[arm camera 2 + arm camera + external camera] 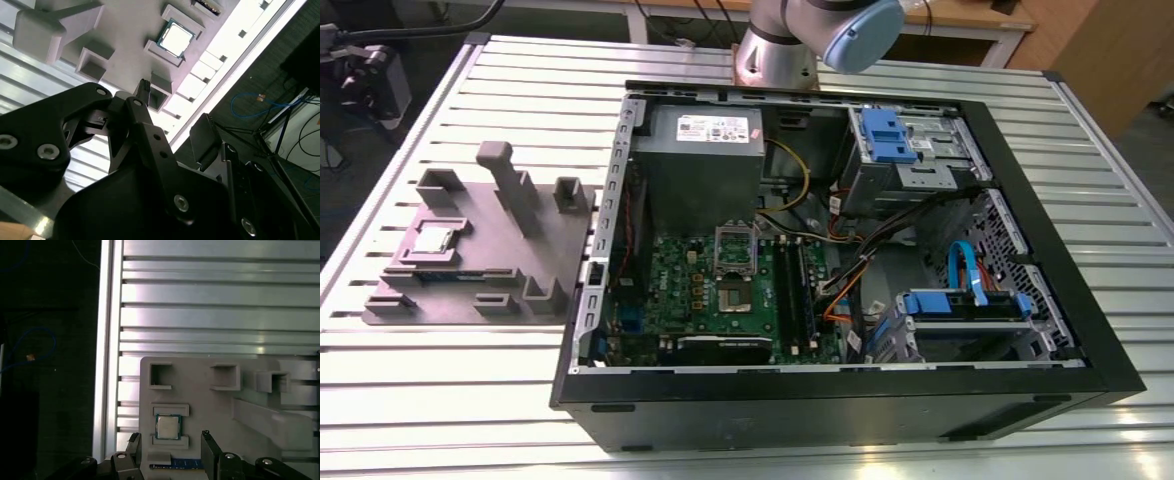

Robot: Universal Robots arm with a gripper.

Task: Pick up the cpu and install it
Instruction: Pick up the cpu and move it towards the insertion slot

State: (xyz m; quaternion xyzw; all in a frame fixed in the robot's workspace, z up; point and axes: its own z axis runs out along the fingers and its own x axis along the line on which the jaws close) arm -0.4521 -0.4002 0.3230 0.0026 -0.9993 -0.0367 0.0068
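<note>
One splayed pincer (169, 436) well above cpu (167, 426)

Exterior view: the arm (781, 55) is cut off by the top edge above 1 joint. The cpu (434, 238) on the grey fixture (494, 250) is too small to tell its surface detail.

First wrist view: the gripper (170, 436) is cut off by the bottom edge. 1 of its fingers (209, 445) hides the end of a long stick (185, 463).

Second wrist view: the gripper's body hides part of the fixture.
</note>
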